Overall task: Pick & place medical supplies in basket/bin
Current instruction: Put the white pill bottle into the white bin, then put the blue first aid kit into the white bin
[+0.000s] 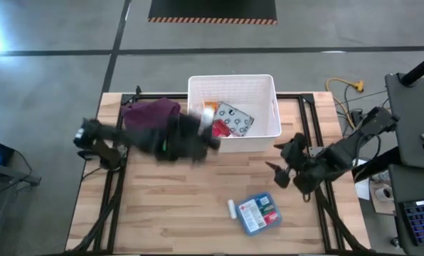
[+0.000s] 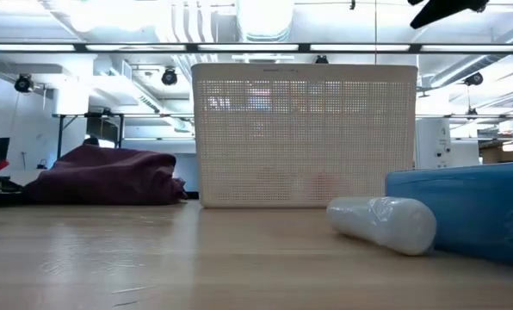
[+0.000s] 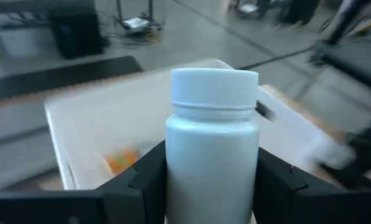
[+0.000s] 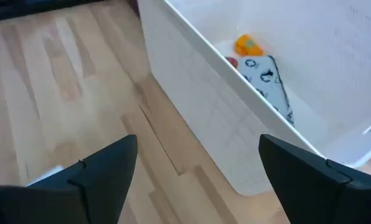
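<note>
Wooden table (image 1: 169,206) under white-piped ceiling (image 2: 196,26), grey floor (image 1: 48,78) around.

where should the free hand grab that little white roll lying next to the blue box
Grip the white roll across its middle, coming straight down from above. It lies flat on the table, a short cylinder beside the blue-and-red flat box, so fingers should close across its narrow width. One finger must slip into the small gap on the box side. The right hand, open and nearby, suits this best.
</note>
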You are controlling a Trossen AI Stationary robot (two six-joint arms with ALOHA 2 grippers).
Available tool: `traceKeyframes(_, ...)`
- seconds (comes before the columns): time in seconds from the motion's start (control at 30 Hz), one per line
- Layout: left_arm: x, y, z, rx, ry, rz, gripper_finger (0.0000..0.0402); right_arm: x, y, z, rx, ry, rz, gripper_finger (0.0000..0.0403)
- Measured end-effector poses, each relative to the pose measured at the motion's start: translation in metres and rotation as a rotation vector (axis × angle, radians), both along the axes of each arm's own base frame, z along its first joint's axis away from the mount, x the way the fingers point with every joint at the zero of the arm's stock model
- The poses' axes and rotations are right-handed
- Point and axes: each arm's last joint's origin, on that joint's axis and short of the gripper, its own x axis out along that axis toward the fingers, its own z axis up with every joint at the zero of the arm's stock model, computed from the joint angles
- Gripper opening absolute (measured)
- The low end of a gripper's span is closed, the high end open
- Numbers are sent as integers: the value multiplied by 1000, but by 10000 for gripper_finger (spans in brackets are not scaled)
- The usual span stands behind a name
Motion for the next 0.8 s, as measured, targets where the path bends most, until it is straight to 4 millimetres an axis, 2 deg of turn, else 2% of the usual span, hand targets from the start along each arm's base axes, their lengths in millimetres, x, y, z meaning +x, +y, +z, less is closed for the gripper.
traceKeyframes(0.13, 8, 80, 8, 54, 55, 35, 178, -3, -2, -7, 71, 47, 24, 325)
traceKeyframes(0.2, 7, 112, 9, -21, 35, -11, 202, -2, -1, -14, 123, 75, 12, 328)
traceKeyframes(0.27, 5, 142, 5, -172, -12, -121, 228, 0, 1, -20, 162, 100, -3, 333)
traceKeyframes(0.37, 3, 174, -13, -390, -53, -234, 265, 4, 6, -29, 191, 154, -14, 345)
traceKeyframes(0.43, 2, 182, -22, -455, -52, -245, 284, 8, 9, -34, 189, 195, -9, 353)
traceKeyframes(0.53, -3, 173, -16, -426, -50, -273, 294, 13, 17, -34, 145, 232, 50, 360)
traceKeyframes(0.6, -6, 150, -2, -367, -53, -355, 295, 15, 23, -31, 107, 251, 112, 360)
traceKeyframes(0.7, -9, 93, 11, -299, -30, -476, 292, 20, 30, -28, 142, 284, 189, 356)
traceKeyframes(0.8, -13, 28, 8, -224, 17, -482, 288, 35, 34, -34, 266, 321, 244, 350)
